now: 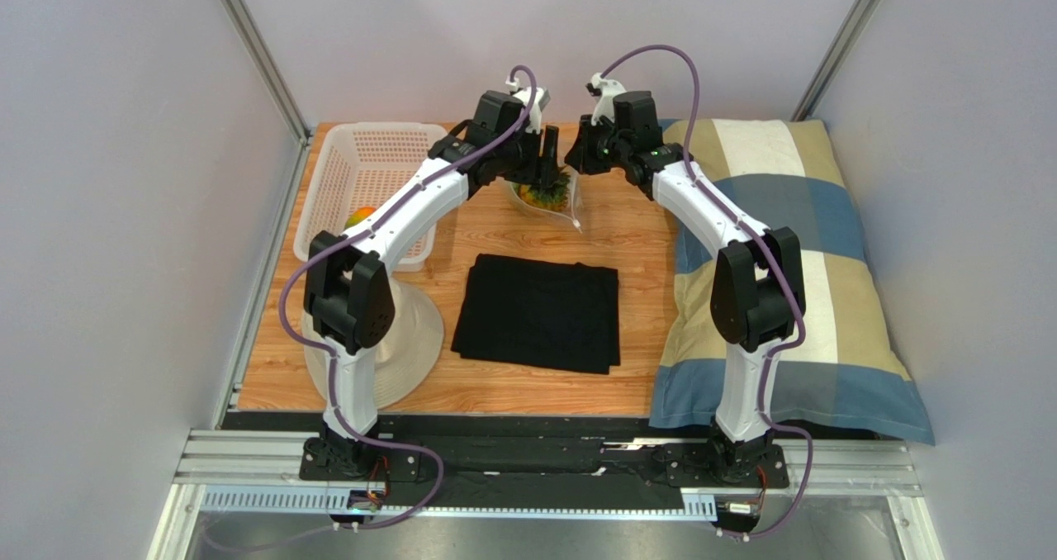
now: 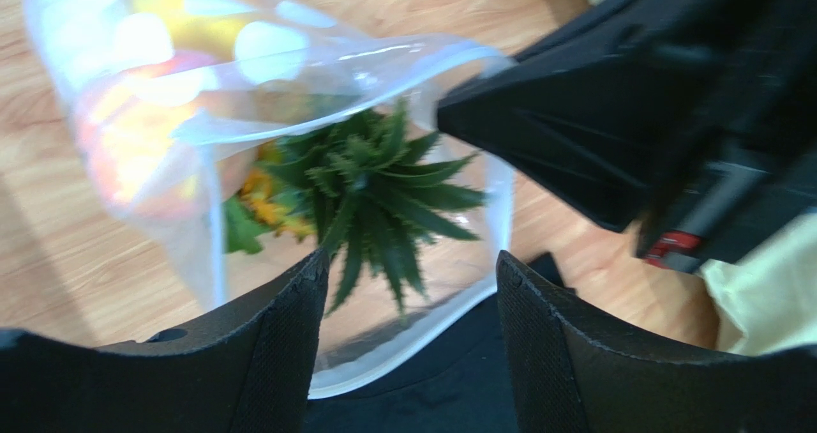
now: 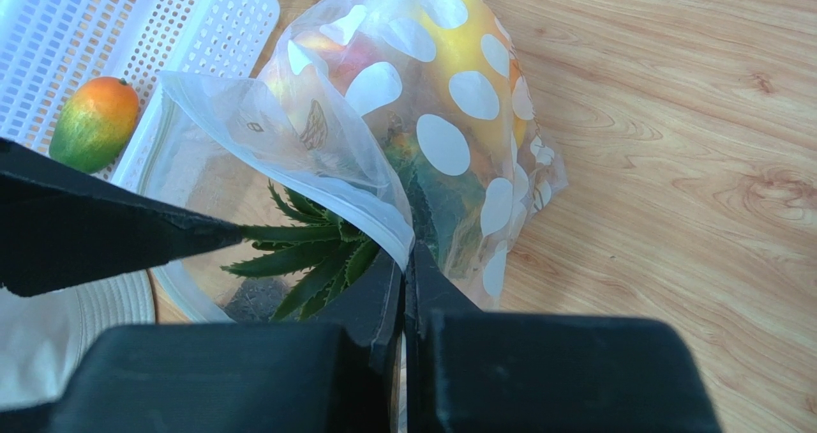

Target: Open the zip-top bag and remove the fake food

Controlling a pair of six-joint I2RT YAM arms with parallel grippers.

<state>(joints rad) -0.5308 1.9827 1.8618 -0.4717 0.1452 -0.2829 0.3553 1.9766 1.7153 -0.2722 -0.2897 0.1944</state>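
Firmly, right hand [image 3: 405, 261] pinches rim of zip-top bag [image 3: 451, 117]; left hand [image 2: 412, 282] gapes.

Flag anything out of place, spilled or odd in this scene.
Nothing is spilled or damaged. One mango lies alone in the white basket, apart from the other fake food inside the zip-top bag. The bag's mouth gapes, one lip pinched in the right gripper, with the pineapple crown poking toward the opening.
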